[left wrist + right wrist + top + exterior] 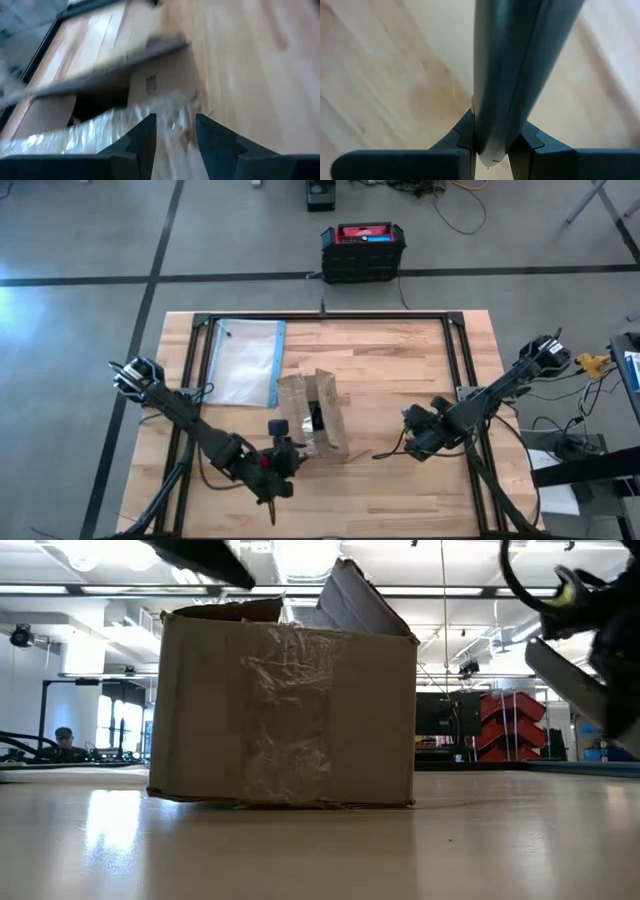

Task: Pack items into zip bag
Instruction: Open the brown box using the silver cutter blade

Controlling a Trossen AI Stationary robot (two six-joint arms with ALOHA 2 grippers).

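Note:
The zip bag, clear with a blue strip, lies flat on the table's far left part. The brown cardboard box stands mid-table with its flaps open and clear tape on its side. I see none of the small whitish items; the box's inside is dark. My left gripper is open at the box's near left corner, its fingers over the taped side. My right gripper, to the right of the box, is shut on a slim grey stick-like tool. My left gripper: I cannot tell whether its open fingers touch the box's taped side. My right gripper pinches the grey tool between its two fingers, near one end. The tool runs back up from the fingertips, toward the wrist camera. It sits low over the table; whether its lower end touches the wood does not show.
A black frame runs along the table's far edge and sides. Bare wood lies between the box and the frame on the far right. Beyond the table a black and red case stands on the floor.

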